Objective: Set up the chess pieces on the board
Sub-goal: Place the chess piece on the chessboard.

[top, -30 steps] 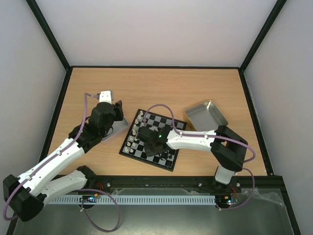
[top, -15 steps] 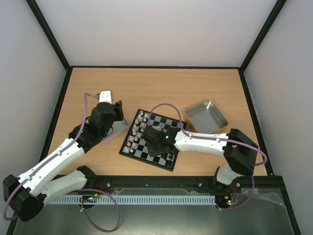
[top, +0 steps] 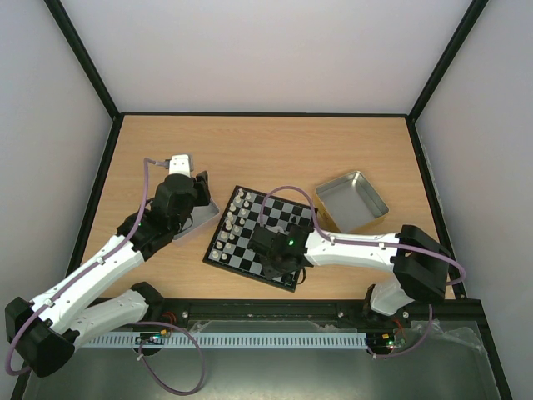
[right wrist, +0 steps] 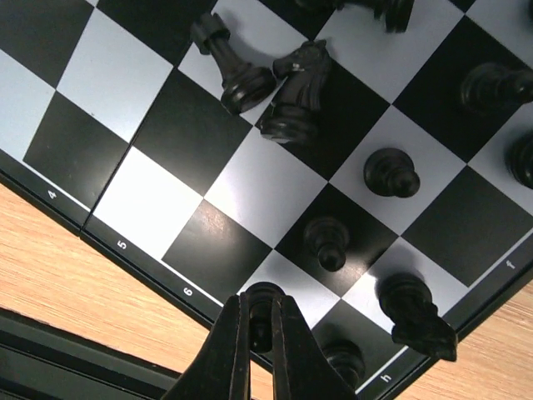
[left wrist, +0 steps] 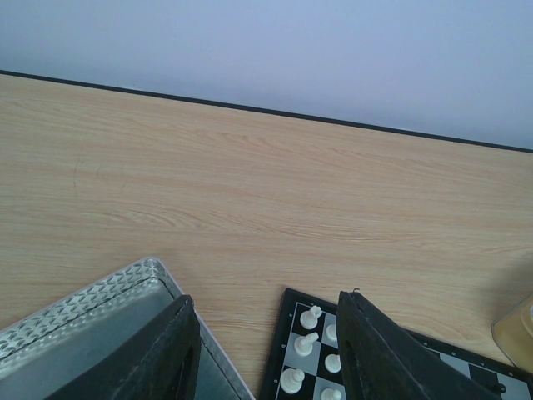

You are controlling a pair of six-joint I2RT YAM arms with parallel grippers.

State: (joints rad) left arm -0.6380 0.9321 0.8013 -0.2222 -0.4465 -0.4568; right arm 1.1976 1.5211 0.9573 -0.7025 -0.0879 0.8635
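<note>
The chessboard lies in the middle of the table. White pieces stand along its left side, and some show in the left wrist view. My right gripper is shut on a black pawn and holds it over the board's near edge. Other black pieces stand on squares nearby; a black rook and knight lie tipped together. In the top view the right gripper is over the board's near right corner. My left gripper is open and empty between a metal tray and the board's corner.
A second empty metal tray stands right of the board. The left tray sits under the left gripper. A black frame edges the table, with walls beyond.
My right gripper has moved toward the board's near right corner with the black pawn. The left arm has not moved.
</note>
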